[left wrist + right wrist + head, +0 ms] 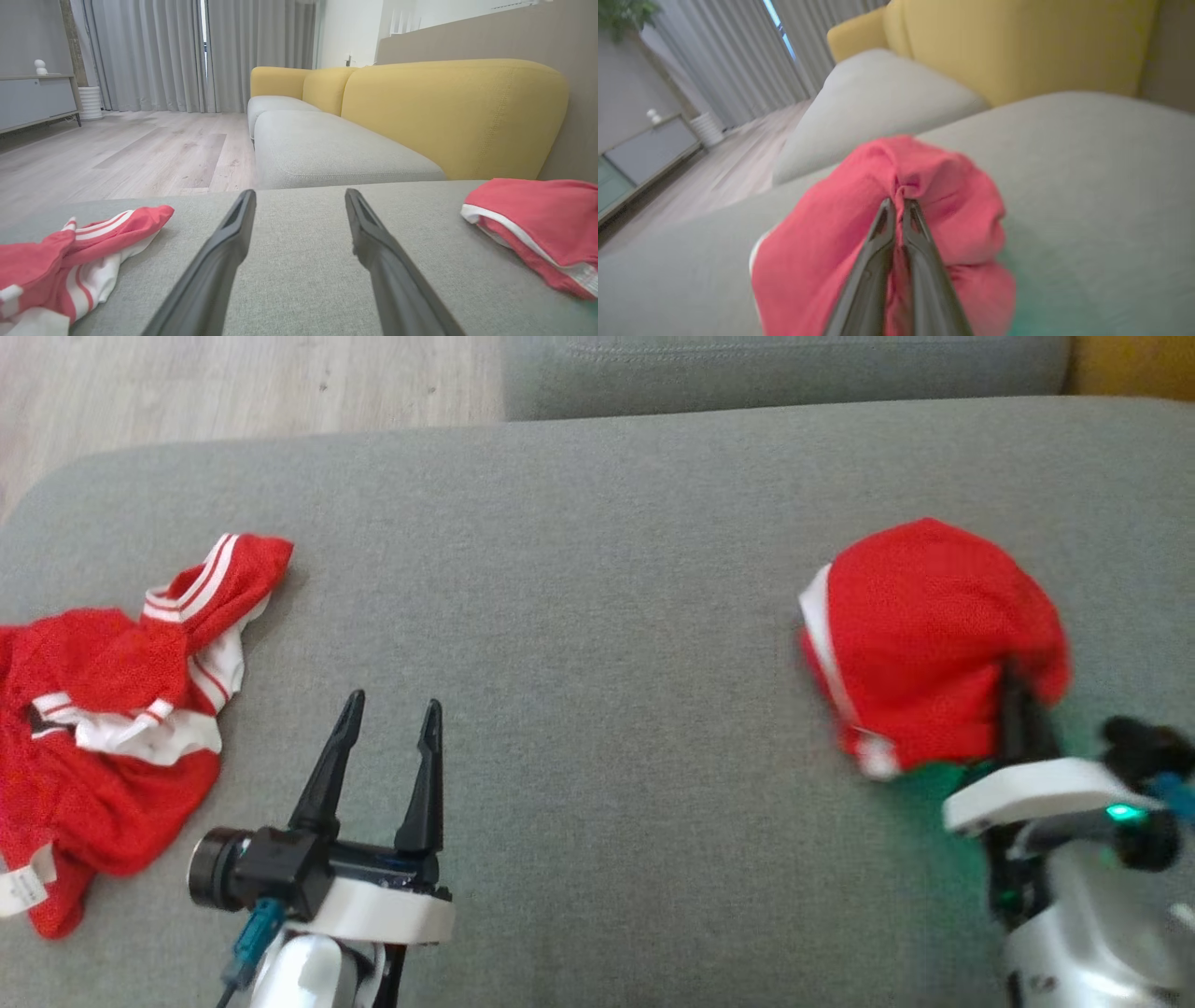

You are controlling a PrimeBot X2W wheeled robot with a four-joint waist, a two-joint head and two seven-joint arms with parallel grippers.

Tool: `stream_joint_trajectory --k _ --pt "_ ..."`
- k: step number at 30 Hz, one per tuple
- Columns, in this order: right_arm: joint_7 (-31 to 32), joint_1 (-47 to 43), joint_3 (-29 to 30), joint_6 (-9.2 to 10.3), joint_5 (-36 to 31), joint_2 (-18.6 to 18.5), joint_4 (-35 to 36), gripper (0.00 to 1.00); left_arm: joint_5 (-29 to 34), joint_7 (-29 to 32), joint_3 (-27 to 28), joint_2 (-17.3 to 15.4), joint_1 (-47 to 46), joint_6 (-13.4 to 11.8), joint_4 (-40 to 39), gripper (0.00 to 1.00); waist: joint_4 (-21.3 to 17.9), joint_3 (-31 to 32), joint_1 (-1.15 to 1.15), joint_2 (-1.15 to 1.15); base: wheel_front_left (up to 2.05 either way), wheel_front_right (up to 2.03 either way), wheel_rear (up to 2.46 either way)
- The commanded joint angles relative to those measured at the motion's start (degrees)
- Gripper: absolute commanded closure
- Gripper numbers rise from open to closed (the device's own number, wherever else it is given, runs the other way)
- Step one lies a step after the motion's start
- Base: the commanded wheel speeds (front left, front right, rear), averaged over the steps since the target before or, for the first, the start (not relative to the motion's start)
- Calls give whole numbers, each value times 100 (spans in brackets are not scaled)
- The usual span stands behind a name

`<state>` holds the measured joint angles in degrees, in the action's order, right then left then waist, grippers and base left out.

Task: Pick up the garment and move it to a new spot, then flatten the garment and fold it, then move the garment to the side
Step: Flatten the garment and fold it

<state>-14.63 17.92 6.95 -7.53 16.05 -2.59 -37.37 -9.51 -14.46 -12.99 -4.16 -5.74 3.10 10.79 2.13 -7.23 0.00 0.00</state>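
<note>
A red garment with a white edge (pixel 924 635) sits bunched on the grey cushion at the right. My right gripper (pixel 899 203) is shut on a fold of this garment (pixel 924 186), which drapes around the closed fingers. In the head view the right gripper (pixel 1018 695) pokes into the cloth's near edge. The garment (pixel 537 224) also appears at the right of the left wrist view. My left gripper (pixel 390 717) hovers open over bare cushion, with nothing between its fingers (pixel 224 242).
A second red and white garment (pixel 112 709) lies crumpled at the cushion's left edge (pixel 70 252). Another grey seat cushion (pixel 327 149) and yellow backrests (pixel 448 112) lie beyond. Wooden floor (pixel 233 383) runs past the far left edge.
</note>
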Motion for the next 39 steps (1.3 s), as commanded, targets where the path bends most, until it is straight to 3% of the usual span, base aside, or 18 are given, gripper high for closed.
stream_joint_trajectory --k 1,5,9,13,20,21,22,23,29,32,39 --pt "-37 91 3 4 -76 -29 283 100 39 -53 208 16 -132 19 -172 0 -46 59 0 0 0 0 0" --pt "-37 117 656 4 -868 -29 1178 100 28 -53 254 44 -87 45 -187 0 -85 141 0 0 0 0 0" --pt "-37 189 757 4 -1599 -29 2038 100 -63 -53 267 78 -55 76 -225 0 -52 214 0 0 0 0 0" --pt "-37 145 216 4 -2120 -29 2437 100 -74 -53 229 97 -40 94 -231 0 69 261 0 0 0 0 0" --pt "626 194 -1353 4 -2226 -29 1667 100 -101 -53 145 116 -43 123 -184 0 398 239 0 0 0 0 0" --pt "745 259 -1581 4 -2114 -29 1474 93 -101 -53 125 117 -53 129 -166 0 458 235 0 0 0 0 0" --pt "791 345 -1772 4 -1866 -29 1309 20 -102 -53 106 118 -63 134 -146 0 517 235 0 0 0 0 0" --pt "794 456 -1964 4 -1742 -29 1162 0 -110 -53 88 120 -70 138 -125 0 574 239 0 0 0 0 0" --pt "654 940 -3311 4 -949 -29 875 0 -148 -53 40 124 -75 117 -44 0 834 284 0 0 0 0 0" --pt "519 1024 -3701 4 -602 -29 948 0 -152 -53 58 125 -50 97 -42 0 847 305 0 0 0 0 0" --pt "129 960 -3719 4 -356 -29 1218 0 -203 -53 127 127 -20 45 -166 0 618 343 0 0 0 0 0"
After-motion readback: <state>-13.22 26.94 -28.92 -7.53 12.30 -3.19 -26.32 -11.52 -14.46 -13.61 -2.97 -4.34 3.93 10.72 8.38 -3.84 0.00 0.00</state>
